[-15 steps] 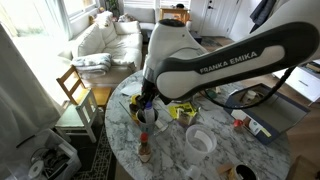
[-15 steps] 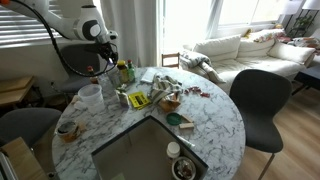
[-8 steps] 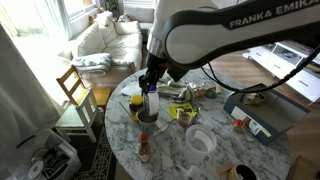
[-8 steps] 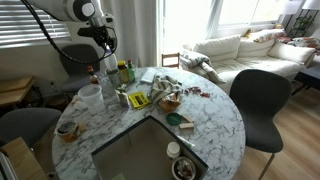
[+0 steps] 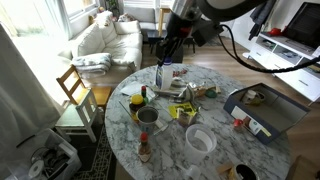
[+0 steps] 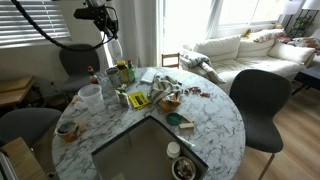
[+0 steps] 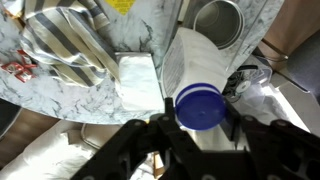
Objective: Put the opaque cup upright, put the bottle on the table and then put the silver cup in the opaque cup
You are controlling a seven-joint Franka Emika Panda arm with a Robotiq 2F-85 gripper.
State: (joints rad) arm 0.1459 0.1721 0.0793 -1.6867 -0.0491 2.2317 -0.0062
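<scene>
a round marble bench fills both exterior views, its near edge cut off by the frame in each. clutter crowds its middle, and most of the small items there are too small to name. the robot arm enters from the top in both exterior views, with only part of it inside the frame. in the wrist view the arm cannot be seen, and dark fingers blur across the bottom edge.

the claw is clenched on the top end of a pale bottle with a blue cap. the fingers sit on either side of the cap in the wrist view, and the exact contact line is lost in blur. the bottle hangs clear of the bench, body pointing down, above the clutter at the far side.

the white cup stands upright on the bench with its rim up, well apart from the claw. it is outside the wrist view. the silver cup stands on the bench on its own, mouth up, apart from the white cup. in the wrist view it appears just beyond the bottle's body, partly cut off by the frame.
</scene>
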